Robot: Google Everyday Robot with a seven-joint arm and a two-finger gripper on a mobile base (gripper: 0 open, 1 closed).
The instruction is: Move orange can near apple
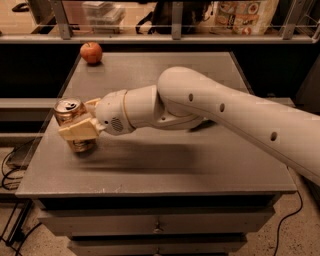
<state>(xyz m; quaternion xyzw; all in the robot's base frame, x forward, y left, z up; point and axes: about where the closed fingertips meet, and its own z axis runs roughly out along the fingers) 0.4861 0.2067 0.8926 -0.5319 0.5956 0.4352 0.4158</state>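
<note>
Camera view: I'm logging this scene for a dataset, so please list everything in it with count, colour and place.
can: 1, orange-tan, front-left of table, in the gripper
apple: 1, red, back-left of table, well apart from can
table: 1, grey, centre, drawers beneath
packages: a few, mixed colours, shelf behind table
cables: several, black, floor at left
arm: 1, white, reaching in from the right over the table
gripper: 1, tan fingers, shut around the can
</note>
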